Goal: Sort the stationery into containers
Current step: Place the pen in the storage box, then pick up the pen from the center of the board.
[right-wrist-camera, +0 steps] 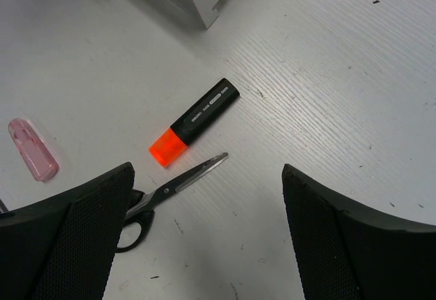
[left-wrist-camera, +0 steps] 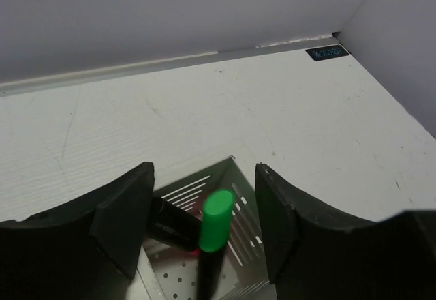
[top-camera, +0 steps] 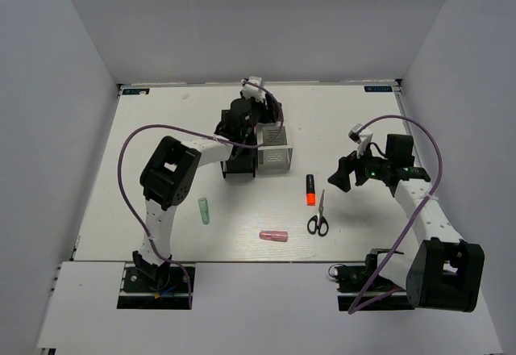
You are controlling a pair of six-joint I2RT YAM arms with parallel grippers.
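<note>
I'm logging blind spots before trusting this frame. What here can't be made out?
Black container: top view, the left arm covers its compartments.
Green highlighter: left wrist view, lower end cut by the bottom edge.
Scissors: right wrist view, handles partly behind a finger.

The worktop (right-wrist-camera: 327, 75) is seen as matt white, with fine ridges. The scissors (right-wrist-camera: 178, 185) are made of shiny metal, with black plastic handles. The pink tube (right-wrist-camera: 33, 148) appears to be translucent plastic. The silver container (left-wrist-camera: 245, 221) is made of perforated metal.
</note>
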